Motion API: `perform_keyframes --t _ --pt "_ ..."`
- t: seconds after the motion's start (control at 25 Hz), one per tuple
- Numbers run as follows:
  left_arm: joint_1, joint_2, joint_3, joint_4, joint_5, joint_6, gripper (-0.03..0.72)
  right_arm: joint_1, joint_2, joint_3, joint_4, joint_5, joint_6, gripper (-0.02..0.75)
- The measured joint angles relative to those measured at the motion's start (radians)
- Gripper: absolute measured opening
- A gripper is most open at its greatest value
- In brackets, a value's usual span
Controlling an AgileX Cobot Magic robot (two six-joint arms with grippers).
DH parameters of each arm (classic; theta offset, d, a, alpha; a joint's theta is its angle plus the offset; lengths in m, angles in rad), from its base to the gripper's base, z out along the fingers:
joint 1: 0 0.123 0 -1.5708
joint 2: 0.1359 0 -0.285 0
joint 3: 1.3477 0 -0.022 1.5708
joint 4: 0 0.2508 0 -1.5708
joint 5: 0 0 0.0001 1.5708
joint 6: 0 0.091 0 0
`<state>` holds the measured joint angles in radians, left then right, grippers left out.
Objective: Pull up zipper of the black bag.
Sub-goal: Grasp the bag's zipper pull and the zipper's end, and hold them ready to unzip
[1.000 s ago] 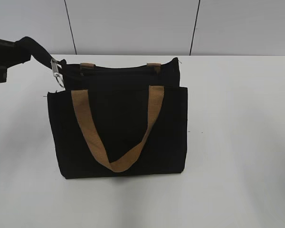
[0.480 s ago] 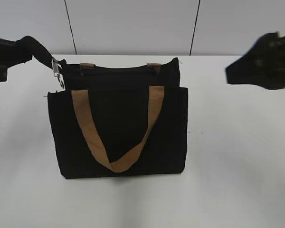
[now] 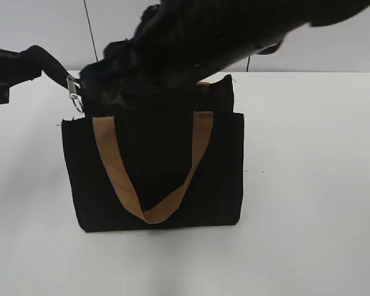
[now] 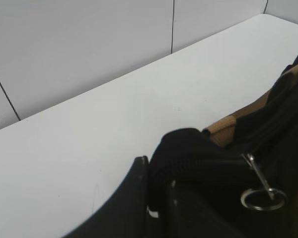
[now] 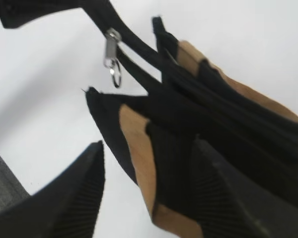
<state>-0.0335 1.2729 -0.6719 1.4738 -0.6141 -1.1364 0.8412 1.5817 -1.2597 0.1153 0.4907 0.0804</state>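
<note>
Left gripper (image 3: pixel 46 65) sits off the upper left corner of the black bag (image 3: pixel 154 179), jaws closed on the black zip-tape tail, holding it taut. The zipper (image 3: pixel 73 88) hangs just right of that grip, at the bag's left top corner; the zip line runs rightward along the top edge. Right gripper (image 5: pixel 144 193) reaches across above the bag, jaws apart and empty, pull tab up and left of them. Judgement: right arm takes the tab.

A white table (image 3: pixel 308 185) stands before a grey panelled wall (image 3: pixel 43 31).
</note>
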Motion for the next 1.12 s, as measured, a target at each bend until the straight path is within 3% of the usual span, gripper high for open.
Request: perform_keyframes --t 0.16,0.28,0.52,1.12 --pt "0.000 0.000 0.000 -0.013 0.005 0.000 0.021 0.024 0.107 -0.053 0.001 -0.087 -0.007 0.242" --pt "0.000 0.000 -0.001 -0.066 0.006 0.000 0.021 0.026 0.153 -0.062 0.018 -0.130 -0.010 0.208" --pt "-0.001 0.038 -0.019 -0.126 -0.035 0.000 0.021 0.026 0.169 -0.064 0.040 -0.175 -0.027 0.203" --pt "-0.001 0.078 -0.020 -0.134 -0.099 0.003 0.021 0.060 0.210 -0.065 0.064 -0.220 -0.064 0.230"
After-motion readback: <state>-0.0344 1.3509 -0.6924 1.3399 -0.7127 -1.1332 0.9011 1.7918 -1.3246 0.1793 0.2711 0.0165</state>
